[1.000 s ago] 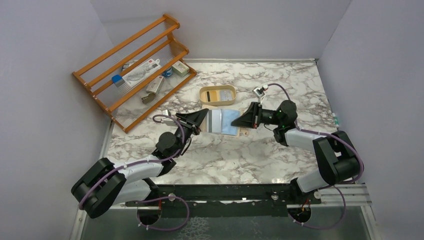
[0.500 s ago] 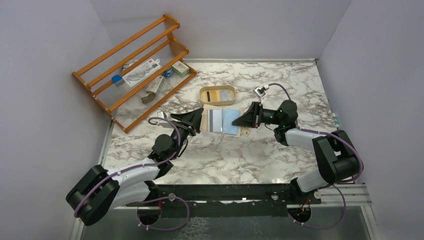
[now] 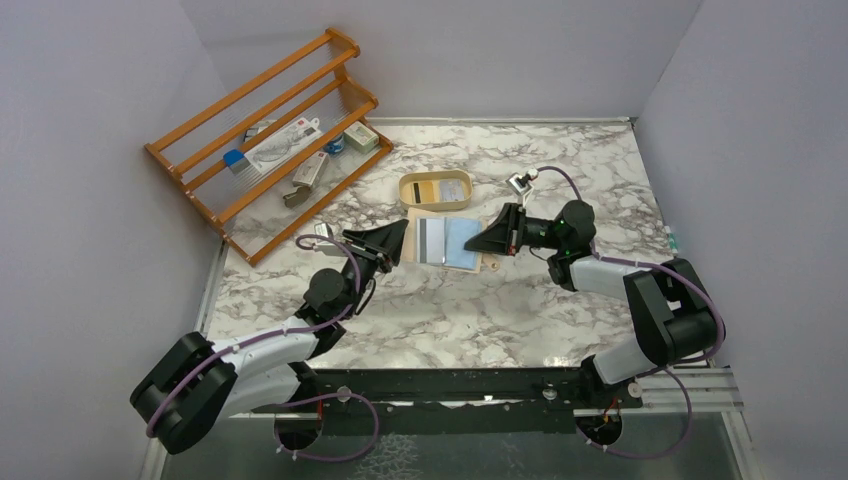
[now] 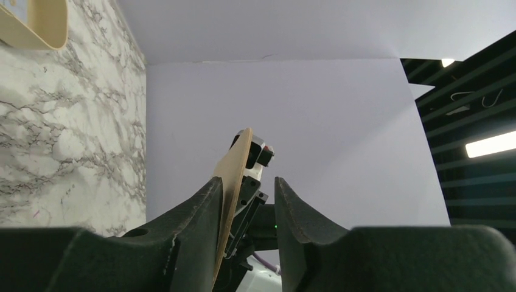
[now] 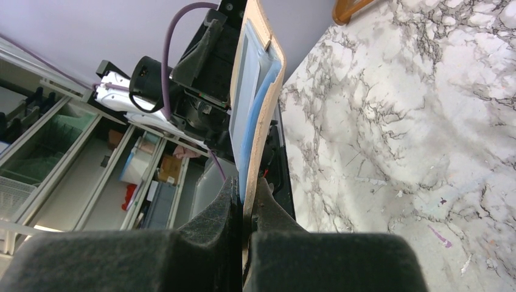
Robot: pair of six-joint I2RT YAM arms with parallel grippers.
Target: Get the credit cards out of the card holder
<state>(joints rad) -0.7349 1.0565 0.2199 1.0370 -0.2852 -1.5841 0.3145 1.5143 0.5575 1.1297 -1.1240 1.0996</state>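
Observation:
The tan card holder (image 3: pixel 490 264) hangs open above the table between my two grippers. Its pockets show a light blue card (image 3: pixel 463 243) and a whitish card with a black stripe (image 3: pixel 431 240). My right gripper (image 3: pixel 481 243) is shut on the holder's right edge. In the right wrist view, its jaws (image 5: pixel 246 194) clamp the tan leather (image 5: pixel 268 91), with the blue card (image 5: pixel 258 118) beside it. My left gripper (image 3: pixel 402 234) is open at the holder's left edge. In the left wrist view, the tan edge (image 4: pixel 234 167) lies against the left finger, clear of the right one.
An oval cream-yellow tray (image 3: pixel 436 203) sits on the marble just behind the holder, and its rim shows in the left wrist view (image 4: pixel 42 27). A wooden rack (image 3: pixel 265 130) with several small items stands at the back left. Grey walls enclose the table.
My left gripper has drawn back slightly to the left and its arm has shifted down-left. The right gripper still holds the card holder in the same place.

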